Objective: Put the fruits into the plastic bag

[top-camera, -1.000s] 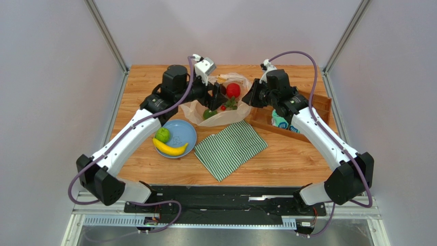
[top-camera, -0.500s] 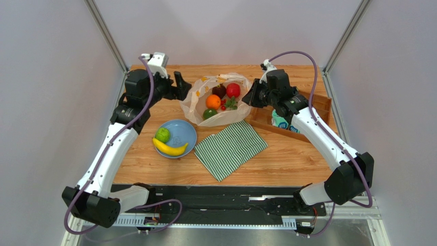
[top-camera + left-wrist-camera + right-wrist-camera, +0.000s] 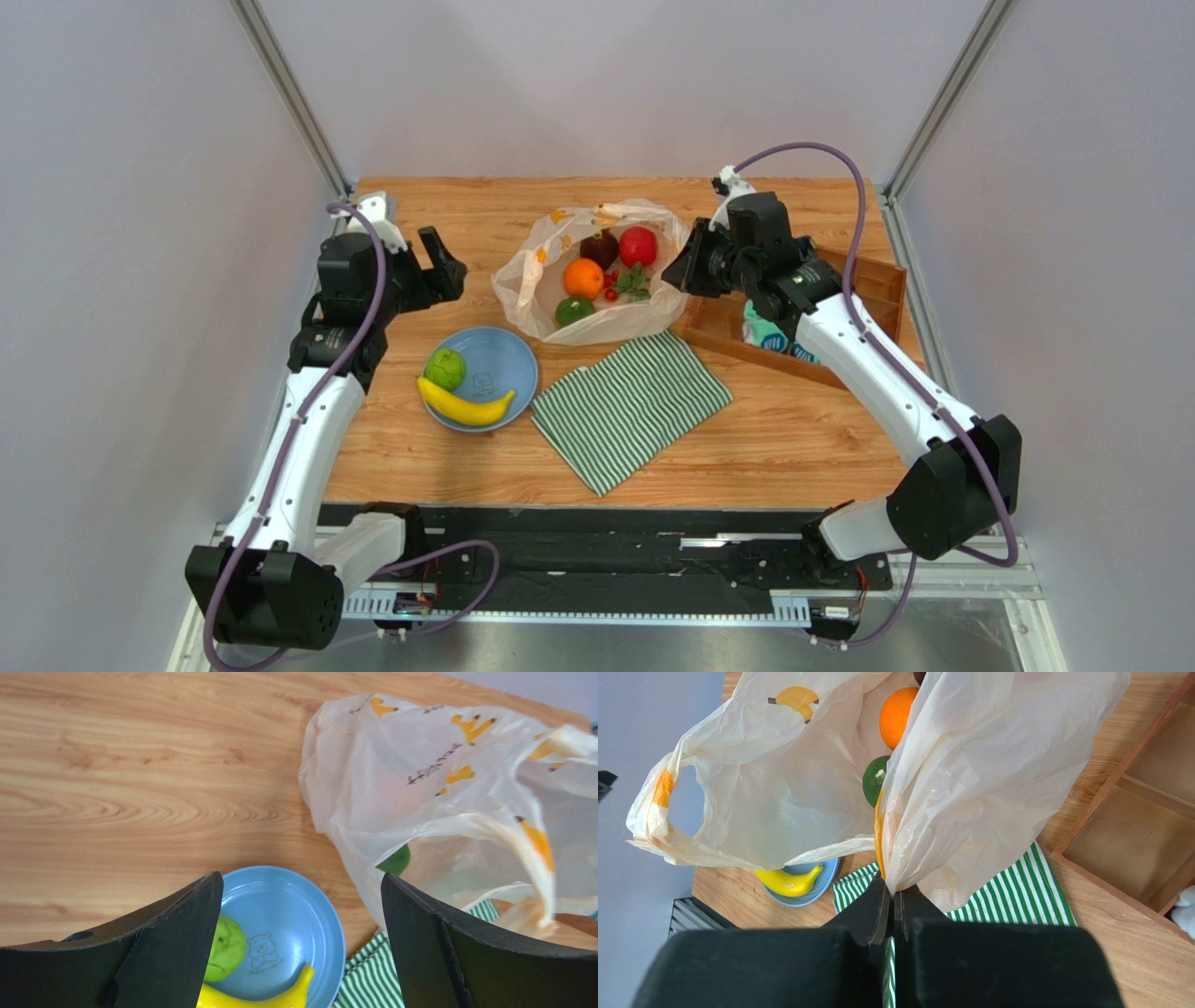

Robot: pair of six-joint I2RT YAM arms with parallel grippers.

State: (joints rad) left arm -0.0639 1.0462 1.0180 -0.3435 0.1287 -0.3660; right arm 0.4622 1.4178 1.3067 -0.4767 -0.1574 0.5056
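The plastic bag [image 3: 528, 289] lies open at the back centre with an orange [image 3: 582, 277], a red apple [image 3: 638, 247], a dark fruit [image 3: 601, 248], a green fruit [image 3: 571, 311] and small red berries [image 3: 613, 293] inside. My right gripper [image 3: 683, 272] is shut on the bag's right edge [image 3: 990, 763] and holds it up; its closed jaws [image 3: 893, 892] pinch the film. On a blue plate [image 3: 508, 357] lie a green apple [image 3: 445, 368] and a banana [image 3: 466, 406]. My left gripper [image 3: 438, 266] hangs open and empty left of the bag, above the plate's far rim [image 3: 295, 903].
A green-striped cloth [image 3: 631, 406] lies in front of the bag, partly under it. A wooden tray [image 3: 842, 287] with rolled socks [image 3: 769, 333] sits at the right, under my right arm. Metal frame posts stand at both back corners.
My left arm has drawn back leftward out of the bag's mouth, open and empty. The orange now shows inside the bag. The right arm has not moved.
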